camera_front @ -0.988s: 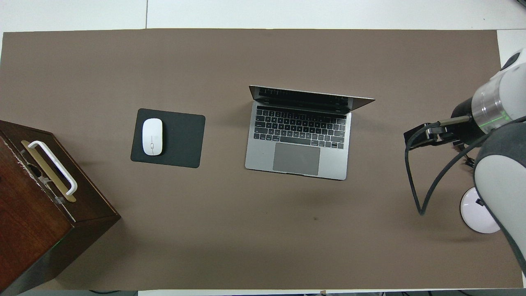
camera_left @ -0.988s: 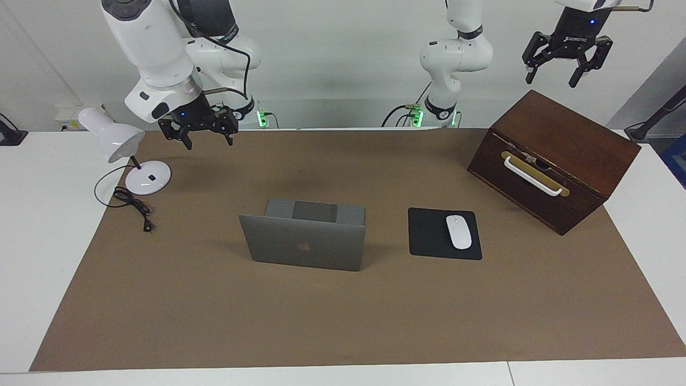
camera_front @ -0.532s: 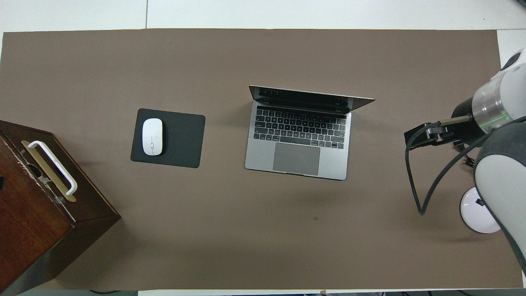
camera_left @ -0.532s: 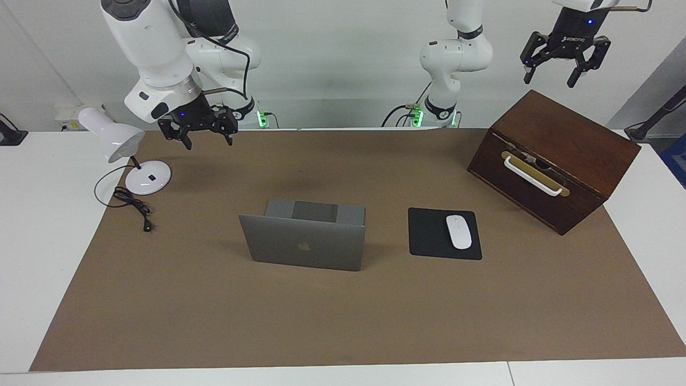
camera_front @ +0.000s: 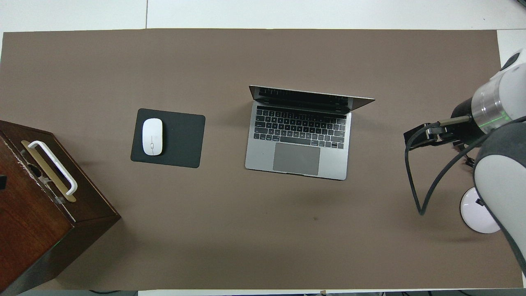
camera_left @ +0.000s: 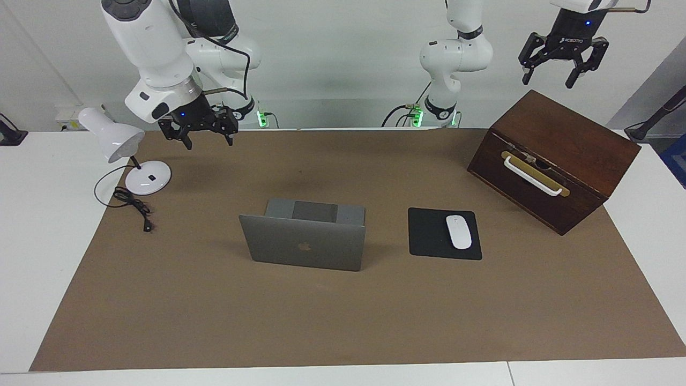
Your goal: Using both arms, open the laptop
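Now the silver laptop point(camera_left: 309, 244) stands open (apple logo showing), both end effectors point(camera_left: 553, 61) point(camera_left: 201, 131) spread and empty.

You've got a white table point(camera_left: 32, 225) under a brown mat point(camera_left: 343, 321); on the mat: open laptop point(camera_left: 305, 246), mouse pad point(camera_left: 429, 236), wooden box point(camera_left: 557, 155), lamp point(camera_left: 147, 179).

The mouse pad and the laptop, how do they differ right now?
The mouse pad is black and lies flat; the laptop is silver-grey, its lid raised. The mouse pad carries a white mouse; nothing lies on the laptop's keyboard deck. The mouse pad lies toward the left arm's end of the table, between the laptop and the wooden box. Both rest on the brown mat, and no gripper touches either.
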